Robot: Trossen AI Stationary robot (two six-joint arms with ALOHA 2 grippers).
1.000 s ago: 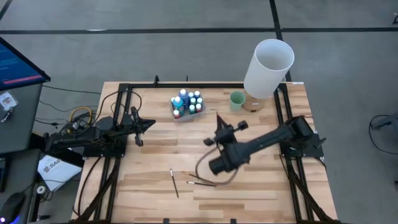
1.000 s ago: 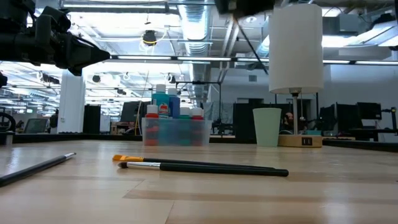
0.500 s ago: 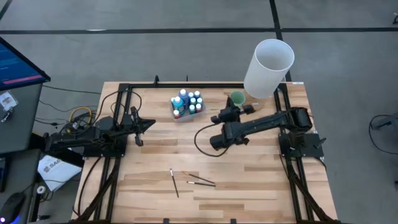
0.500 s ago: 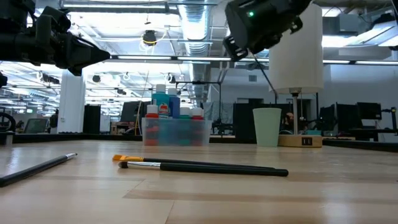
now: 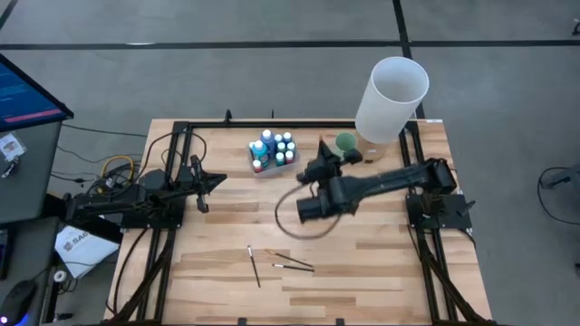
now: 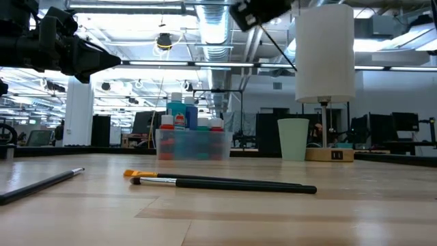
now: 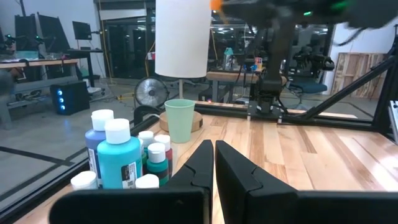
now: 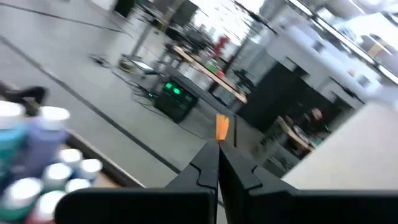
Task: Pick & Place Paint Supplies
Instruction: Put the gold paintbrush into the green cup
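Right gripper [image 5: 319, 169] is hovering beside the paint bottles [image 5: 273, 149], jaws clamping an orange brush [image 8: 222, 127]. Left gripper [image 5: 217, 181] is waiting, jaws together, over the worktop [image 5: 236, 226].

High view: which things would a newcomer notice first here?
First the tall white cylinder at the table's far right corner, with a pale green cup beside it. Next the right arm's tool, raised beside that cup and shut on an orange brush. The clear box of paint bottles sits nearby.
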